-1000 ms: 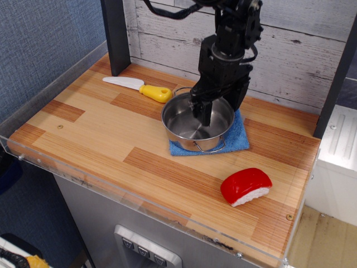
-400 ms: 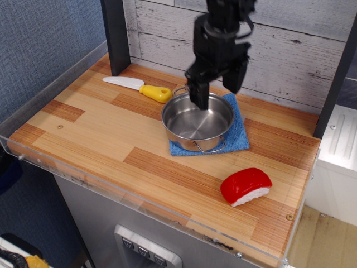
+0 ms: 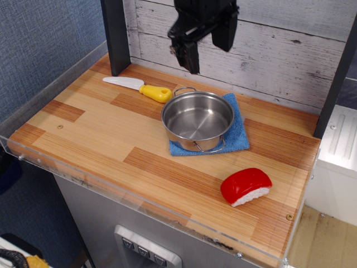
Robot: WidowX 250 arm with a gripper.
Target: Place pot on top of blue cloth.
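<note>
The small round shiny stainless-steel pot (image 3: 197, 120) is seen standing upright on the flat blue microfibre cloth (image 3: 239, 134), which is spread on the wooden plank bench (image 3: 95, 128); blue edges are left showing at the pot's right and front. Nothing is held in the pot, and only its bare polished bottom is seen. One wire loop handle is turned toward the front, the other toward the back. The black gripper (image 3: 204, 44) is raised above and behind the pot, its fingers spread apart and nothing held between them. A yellow-handled white plastic knife (image 3: 139, 87) is laid to the left of the pot, and a red-and-white toy sushi piece (image 3: 245, 186) is set near the front right.
</note>
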